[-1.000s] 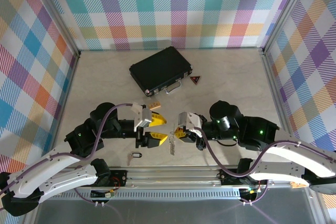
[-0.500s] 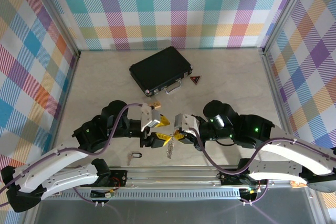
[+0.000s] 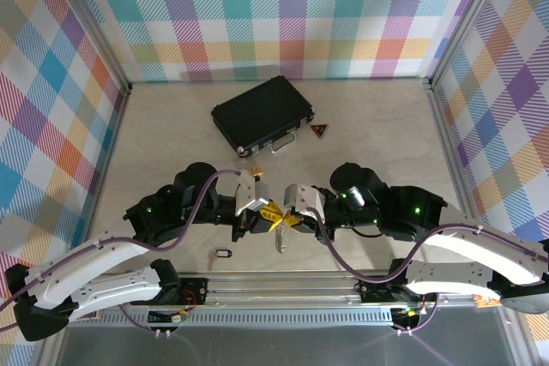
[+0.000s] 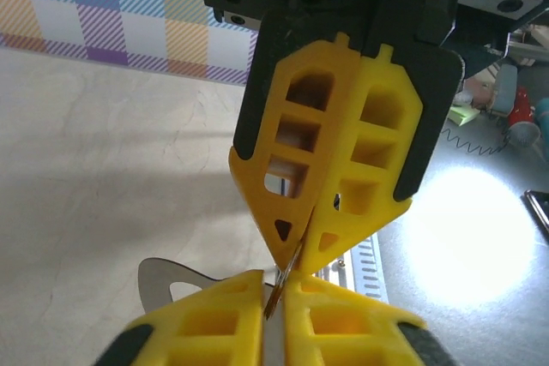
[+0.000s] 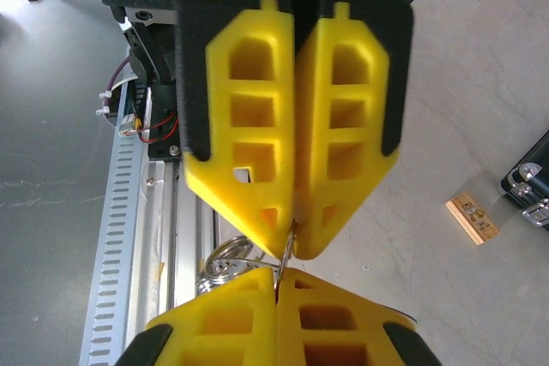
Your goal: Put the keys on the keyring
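**A:** While your two sets of fingers sit nose to nose, what has each one got?

**B:** Your left gripper [image 4: 274,291] is still closing on a thin metal edge of the keys [image 3: 279,236]. Your right gripper [image 5: 276,285] is clenched on the same bunch from the opposite side, with a wire of the silver loop [image 5: 225,260] running up into its tips. So the bunch sits between the two at the middle of the table [image 3: 171,135], its blades trailing toward the near edge.

**A:** And the keyring [image 3: 224,253]?

**B:** It lies flat on the table, well apart from both pairs of fingers, nearer the edge than they are and off to your left. Its long axis runs roughly left to right; the left end carries the stub.

**A:** Which arm should fetch it?

**B:** The left, I'd judge: the keyring lies just beside that forearm, while the right would have to cross over. Your right must then carry the bunch alone, and a pinch on thin wire may slip.
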Tool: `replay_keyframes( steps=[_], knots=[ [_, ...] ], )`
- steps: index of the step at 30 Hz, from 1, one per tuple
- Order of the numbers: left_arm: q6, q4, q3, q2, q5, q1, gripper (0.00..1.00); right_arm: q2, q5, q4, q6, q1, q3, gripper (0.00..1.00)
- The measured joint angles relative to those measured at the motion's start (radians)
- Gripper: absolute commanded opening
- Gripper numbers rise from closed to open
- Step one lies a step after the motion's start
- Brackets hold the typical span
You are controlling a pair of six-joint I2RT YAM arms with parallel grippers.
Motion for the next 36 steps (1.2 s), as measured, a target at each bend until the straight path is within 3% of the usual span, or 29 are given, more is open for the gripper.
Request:
replay_keyframes(
  steps=[2, 10, 15, 18, 26, 36],
  knots=[
    [0.002, -0.003, 0.000, -0.001, 0.000, 0.000, 0.00, 0.000, 0.003, -0.001, 0.000, -0.001, 0.000, 0.00],
    [-0.024, 0.053, -0.035, -0.034, -0.001, -0.001, 0.00, -0.004, 0.002, 0.019, 0.008, -0.003, 0.000, 0.03],
    [-0.064, 0.137, -0.080, -0.055, -0.007, -0.001, 0.00, -0.044, 0.006, 0.098, 0.036, -0.002, -0.056, 0.39],
    [-0.086, 0.183, -0.103, -0.072, -0.013, -0.001, 0.00, -0.117, -0.002, 0.187, 0.064, 0.000, -0.145, 0.47],
    [-0.127, 0.296, -0.118, -0.110, 0.004, -0.001, 0.00, -0.286, 0.015, 0.393, 0.134, 0.000, -0.328, 0.40],
    [-0.165, 0.387, -0.141, -0.111, 0.037, -0.001, 0.00, -0.359, -0.011, 0.594, 0.157, 0.000, -0.423, 0.33]
  ],
)
